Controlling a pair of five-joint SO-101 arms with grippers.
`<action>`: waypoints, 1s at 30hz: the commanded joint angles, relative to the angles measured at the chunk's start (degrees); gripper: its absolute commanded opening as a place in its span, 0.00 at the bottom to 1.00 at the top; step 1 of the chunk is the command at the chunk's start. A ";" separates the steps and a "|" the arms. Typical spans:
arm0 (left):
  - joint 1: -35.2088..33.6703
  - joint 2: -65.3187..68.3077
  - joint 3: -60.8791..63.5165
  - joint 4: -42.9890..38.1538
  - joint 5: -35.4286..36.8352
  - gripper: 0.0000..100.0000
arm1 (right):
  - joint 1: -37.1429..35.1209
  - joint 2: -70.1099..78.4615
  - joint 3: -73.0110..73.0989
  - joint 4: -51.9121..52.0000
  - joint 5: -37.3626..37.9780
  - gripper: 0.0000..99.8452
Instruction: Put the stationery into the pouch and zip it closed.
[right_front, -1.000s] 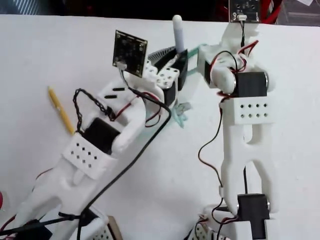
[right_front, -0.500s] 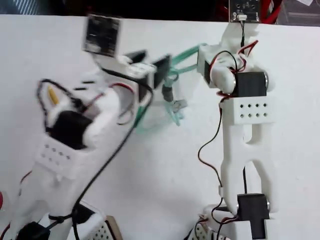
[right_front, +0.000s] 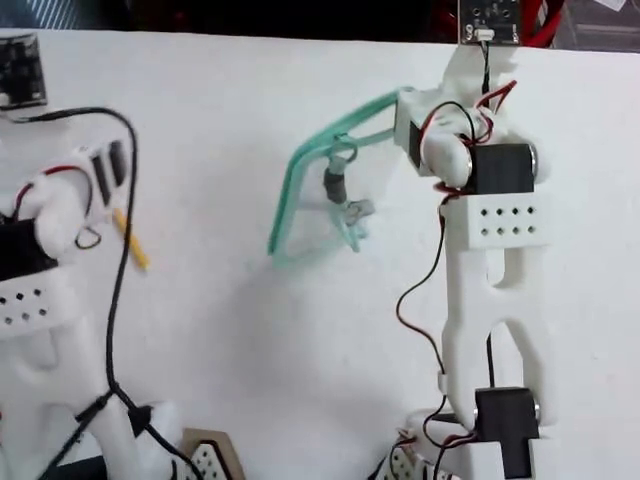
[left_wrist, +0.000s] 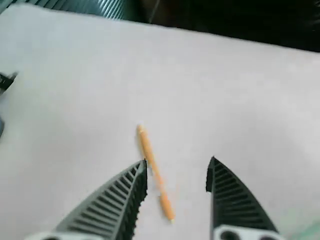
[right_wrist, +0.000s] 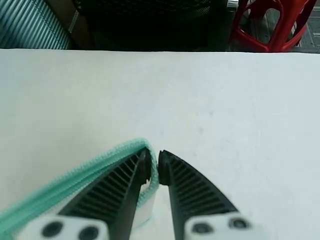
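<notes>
A clear pouch (right_front: 310, 200) with a teal zip edge lies at the middle of the table, its mouth held up. My right gripper (right_wrist: 153, 159) is shut on the teal rim (right_wrist: 75, 186) at the pouch's far right corner (right_front: 400, 105). A grey object (right_front: 334, 184) and a small clip-like piece (right_front: 356, 210) show through the pouch. A yellow-orange pencil (right_front: 133, 243) lies on the table at the left. My left gripper (left_wrist: 178, 167) hangs open above the pencil (left_wrist: 155, 172), which lies between its fingers (left_wrist: 120, 200).
The left arm (right_front: 40, 250) stands along the table's left edge, its cable looping down. The right arm (right_front: 495, 250) runs up the right side. The far table edge meets a dark background and red chair legs (right_wrist: 272, 25). White tabletop lies between pouch and pencil.
The left arm has swung from the pouch's mouth to the left and now hangs over the pencil. The white marker it held upright is out of sight. The right arm has not moved.
</notes>
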 joint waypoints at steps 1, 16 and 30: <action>-6.81 -0.75 8.62 -6.24 -2.29 0.20 | 0.48 -0.57 -0.53 -0.66 0.00 0.02; -8.84 -0.66 22.59 -11.60 -3.60 0.20 | 0.48 -0.57 -0.35 -0.66 0.00 0.02; -10.95 28.79 6.07 -5.54 0.26 0.20 | 0.48 -0.57 -0.35 -0.57 0.00 0.02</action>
